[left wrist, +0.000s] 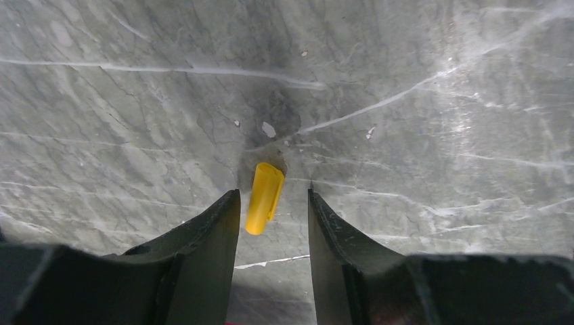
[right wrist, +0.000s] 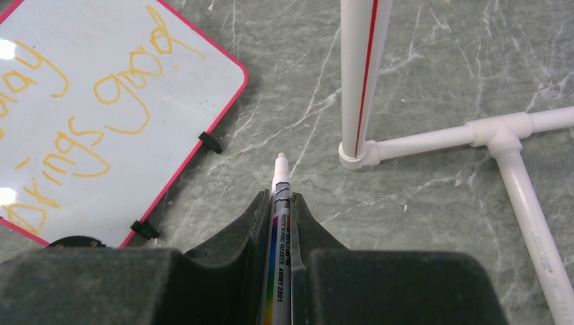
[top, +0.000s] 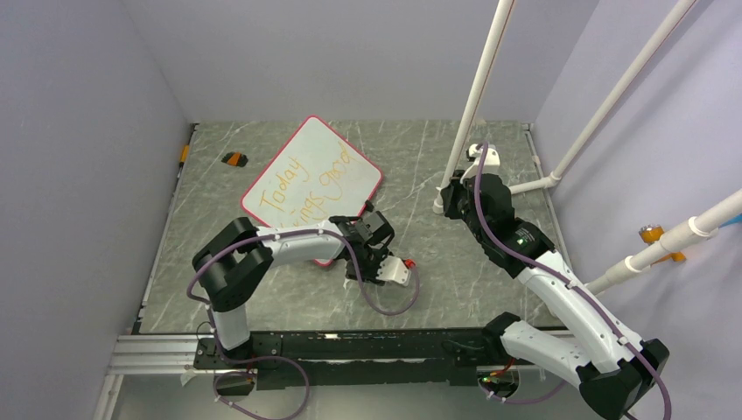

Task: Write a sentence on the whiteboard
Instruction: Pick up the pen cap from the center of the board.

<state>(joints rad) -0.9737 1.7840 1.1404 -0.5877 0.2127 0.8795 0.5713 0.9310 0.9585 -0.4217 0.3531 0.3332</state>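
the whiteboard (top: 312, 179) lies flat on the far-left part of the table (top: 455, 289), turned diagonally so that 1 rounded corner points to the far edge; the left arm crosses over its near corner. the sentence (top: 311, 185), in thin orange-yellow script, runs in 2 lines across the board and reads about "today" above "brings good". 2 black clips (right wrist: 210, 142) sit on the long edge that faces the right side. the left gripper (left wrist: 274, 203) hangs low over bare table just near of the board, its jaws moderately apart; a yellow cap (left wrist: 264, 198) lies on the surface between the fingertips, clear of both. the right gripper (right wrist: 277, 203), toward the far-right part of the table, is closed around a marker (right wrist: 280, 186) whose white tip projects forward, uncapped, between the board's clipped edge and the foot of the white pipe frame (right wrist: 357, 74); the tip is held well above the table.
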